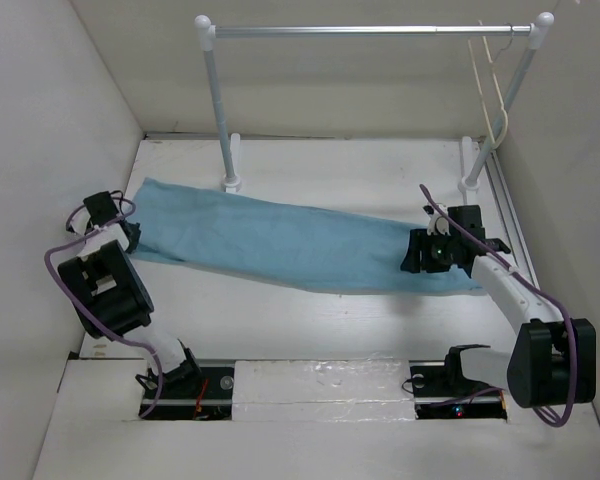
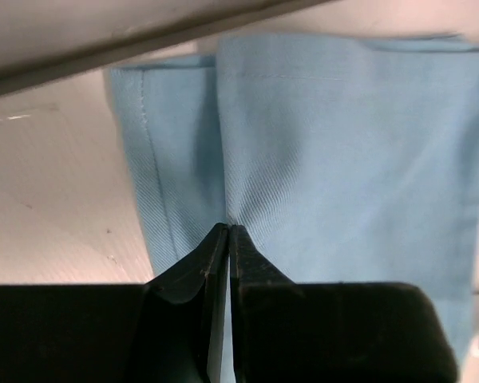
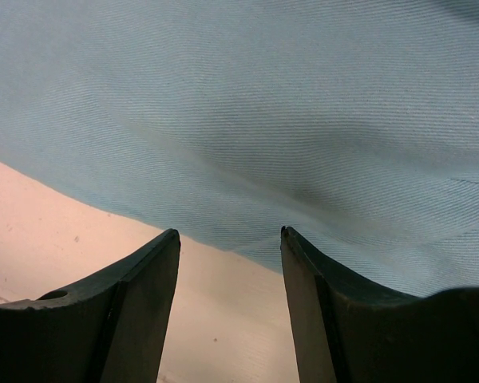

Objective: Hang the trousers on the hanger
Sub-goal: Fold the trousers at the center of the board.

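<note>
The sky-blue trousers (image 1: 280,240) lie flat and stretched across the table from far left to right. My left gripper (image 1: 131,237) sits at their left end. In the left wrist view it (image 2: 227,228) is shut on the trousers (image 2: 343,159), and a crease runs from its tips. My right gripper (image 1: 418,258) is over the right end. In the right wrist view it (image 3: 230,233) is open at the near edge of the cloth (image 3: 263,104), holding nothing. The pale beige hanger (image 1: 491,95) hangs edge-on from the right end of the rail.
The metal clothes rail (image 1: 370,30) on white posts (image 1: 220,110) spans the back of the table. Its feet stand just behind the trousers. White walls close in at left (image 1: 40,150) and right (image 1: 580,180). Both arm bases sit at the near edge.
</note>
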You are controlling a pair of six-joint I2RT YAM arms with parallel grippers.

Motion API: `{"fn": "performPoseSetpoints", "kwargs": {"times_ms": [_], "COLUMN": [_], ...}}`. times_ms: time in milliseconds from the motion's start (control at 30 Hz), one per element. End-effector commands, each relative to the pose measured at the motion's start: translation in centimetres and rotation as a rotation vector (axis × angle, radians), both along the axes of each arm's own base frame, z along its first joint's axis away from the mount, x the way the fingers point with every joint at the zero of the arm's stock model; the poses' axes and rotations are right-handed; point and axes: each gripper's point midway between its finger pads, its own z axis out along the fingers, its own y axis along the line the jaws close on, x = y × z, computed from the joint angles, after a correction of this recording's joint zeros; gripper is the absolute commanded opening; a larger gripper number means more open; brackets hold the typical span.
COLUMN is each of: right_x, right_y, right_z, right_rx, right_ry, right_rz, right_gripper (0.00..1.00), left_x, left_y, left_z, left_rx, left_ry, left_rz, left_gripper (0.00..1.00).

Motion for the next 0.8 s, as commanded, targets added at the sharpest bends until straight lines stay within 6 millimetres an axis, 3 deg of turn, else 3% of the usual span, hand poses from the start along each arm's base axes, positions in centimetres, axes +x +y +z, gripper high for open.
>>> {"fn": "performPoseSetpoints", "kwargs": {"times_ms": [0, 100, 133, 200, 433, 567, 667, 700, 767], "right_x": [1.3, 1.4, 1.6, 1.8, 1.7, 1.3, 0.8, 0.6, 0.0], "right_y": [-0.6, -0.7, -0.9, -1.1, -3.4, -4.3, -5.2, -5.4, -6.0], "right_z": [0.6, 0.4, 0.4, 0.4, 0.5, 0.9, 1.6, 2.4, 3.0], "right_rx": [-0.007, -0.001, 0.005, 0.007, -0.035, -0.041, -0.02, -0.012, 0.013], "right_ry": [-0.046, -0.041, -0.038, -0.041, -0.041, -0.036, -0.025, -0.05, -0.054], "right_rz": [-0.015, -0.006, -0.012, -0.019, -0.035, -0.082, -0.145, -0.164, -0.243], "right_gripper": [0.59, 0.59, 0.59, 0.59, 0.59, 0.6, 0.65, 0.66, 0.68], "left_x": [0.3, -0.6, -1.7, -2.1, -5.5, -6.1, -5.9, -5.9, -4.3], "left_y": [1.4, 1.4, 1.3, 1.2, 1.2, 2.4, 2.9, 2.8, 1.5], "left_z": [6.2, 5.6, 4.0, 3.6, -0.9, -0.5, 1.2, 1.8, 4.1], "left_rx": [0.102, 0.104, 0.101, 0.101, 0.086, 0.12, 0.145, 0.146, 0.152], "left_ry": [-0.085, -0.048, 0.002, 0.018, 0.179, 0.211, 0.199, 0.186, 0.096], "left_rz": [0.021, 0.036, 0.048, 0.051, 0.084, 0.126, 0.135, 0.138, 0.109], "left_gripper": [0.0, 0.0, 0.0, 0.0, 0.0, 0.0, 0.23, 0.41, 0.55]}}
